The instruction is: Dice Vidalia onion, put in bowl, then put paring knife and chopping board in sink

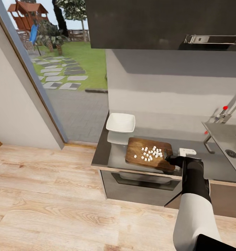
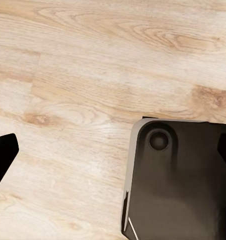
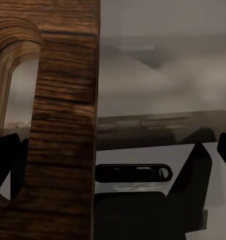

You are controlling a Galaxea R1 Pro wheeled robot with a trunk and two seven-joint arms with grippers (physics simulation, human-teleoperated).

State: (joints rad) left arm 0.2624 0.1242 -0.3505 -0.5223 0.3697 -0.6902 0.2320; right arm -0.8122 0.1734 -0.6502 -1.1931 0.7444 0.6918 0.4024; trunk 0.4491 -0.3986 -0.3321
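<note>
1. So the dicing looks done: the diced onion (image 1: 150,153) lies as white bits on the chopping board (image 1: 137,150), centre of the head frame
2. The bowl (image 1: 120,122) just above-left of it on the counter (image 1: 112,158) looks empty
3. My right tool (image 1: 171,159) is at the board's slot end; whether it grips, I cannot tell
4. The sink (image 1: 226,139) at far right awaits board and knife

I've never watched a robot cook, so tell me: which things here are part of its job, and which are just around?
Part of the job:
chopping board
diced onion on the board
bowl
countertop
sink
right gripper at the board's handle end

Just around:
wooden floor
garden playset
upper cabinet
</note>
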